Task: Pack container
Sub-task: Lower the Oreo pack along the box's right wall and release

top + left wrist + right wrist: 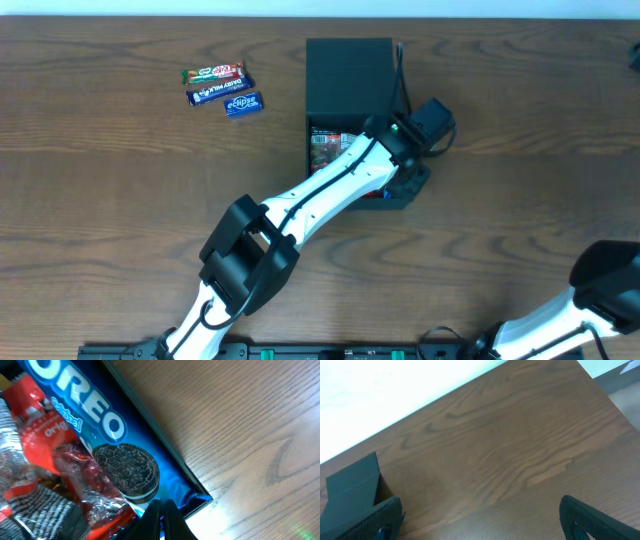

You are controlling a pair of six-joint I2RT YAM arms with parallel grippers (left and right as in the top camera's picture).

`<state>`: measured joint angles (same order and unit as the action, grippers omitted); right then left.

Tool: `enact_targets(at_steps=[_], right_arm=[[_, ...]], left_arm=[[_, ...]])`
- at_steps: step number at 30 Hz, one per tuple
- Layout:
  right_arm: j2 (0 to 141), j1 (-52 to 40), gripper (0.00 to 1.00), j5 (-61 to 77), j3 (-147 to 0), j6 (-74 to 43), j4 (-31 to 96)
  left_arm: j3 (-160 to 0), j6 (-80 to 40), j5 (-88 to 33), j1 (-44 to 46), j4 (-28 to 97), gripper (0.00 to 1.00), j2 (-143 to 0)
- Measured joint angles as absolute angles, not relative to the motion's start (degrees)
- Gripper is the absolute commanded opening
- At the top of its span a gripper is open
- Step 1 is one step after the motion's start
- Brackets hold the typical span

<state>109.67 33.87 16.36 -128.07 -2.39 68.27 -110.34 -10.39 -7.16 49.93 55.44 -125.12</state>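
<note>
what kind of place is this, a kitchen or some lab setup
Probably a lab-style test bench, not a kitchen: a bare brown wood-grain table, two white-and-black robot arms, and a dark cardboard box of packaged snacks like the blue Oreo pack.

Matte cardboard container (347,70); glossy foil Oreo packet (100,425); wood-grain table (520,120).

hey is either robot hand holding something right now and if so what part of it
The left hand sits over the container, fingertips together by the Oreo pack, but whether they pinch its edge cannot be told. The right hand is open and holds nothing.
</note>
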Motion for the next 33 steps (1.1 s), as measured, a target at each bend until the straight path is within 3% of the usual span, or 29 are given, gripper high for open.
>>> enact_targets(at_steps=[33], right_arm=[[109.7, 33.9, 0.99, 16.4, -128.1, -2.4, 68.2]], left_arm=[[-112.3, -10.0, -5.9, 49.3, 57.6, 0.06, -126.3]])
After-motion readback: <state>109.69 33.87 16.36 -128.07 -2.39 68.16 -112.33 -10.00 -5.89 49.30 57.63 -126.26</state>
